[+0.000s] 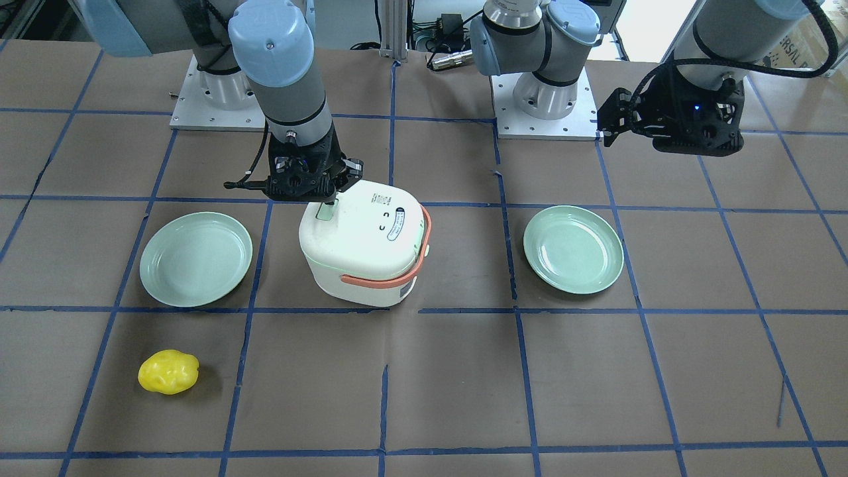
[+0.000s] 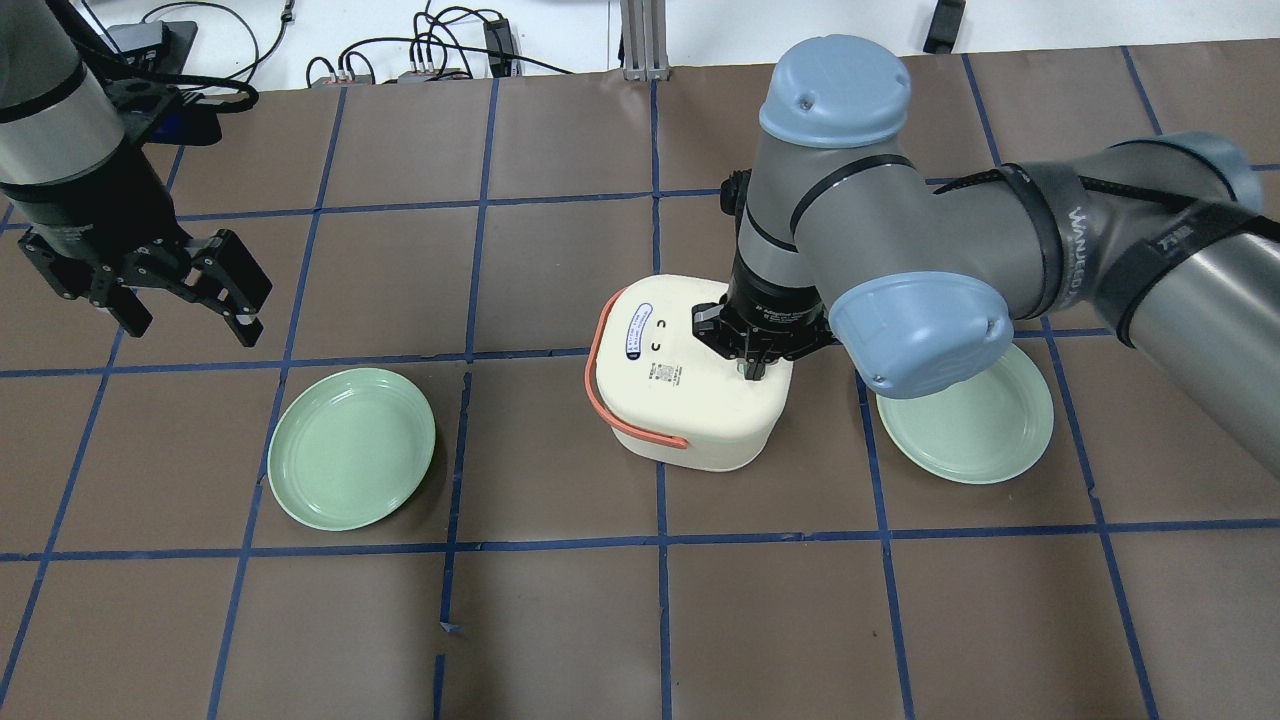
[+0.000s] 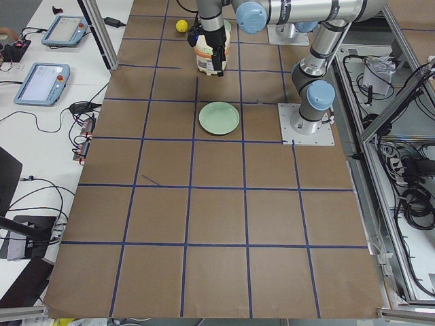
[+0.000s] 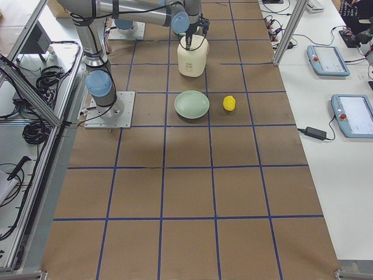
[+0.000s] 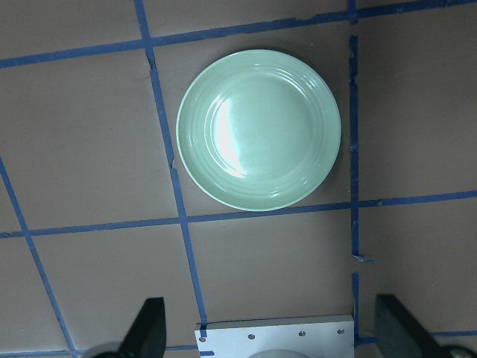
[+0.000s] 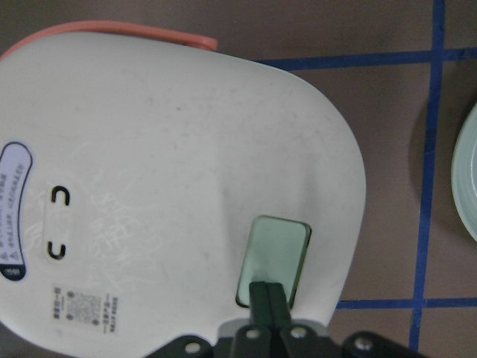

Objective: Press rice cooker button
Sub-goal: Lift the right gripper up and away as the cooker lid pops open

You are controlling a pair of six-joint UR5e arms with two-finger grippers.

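Cooker: the cooker (image 1: 361, 248) sits in the middle of the table (image 1: 596, 371), between two plates (image 1: 195, 258).
Button: we see the green button (image 6: 272, 253) on the lid, on the side away from the handle (image 1: 381, 281).
Right jaws: pressed together, tip on the button's edge.
Left jaws: spread wide, up in the air, well apart from the cooker.
Pressing well: we think a slow, straight push down works best, so the tip does not slip off.

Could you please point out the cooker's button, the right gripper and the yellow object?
button (image 6: 274, 250), right wrist view, upper face.
right gripper (image 6: 268, 288), right wrist view, fingertips.
yellow object (image 1: 168, 371), front-facing view, middle.
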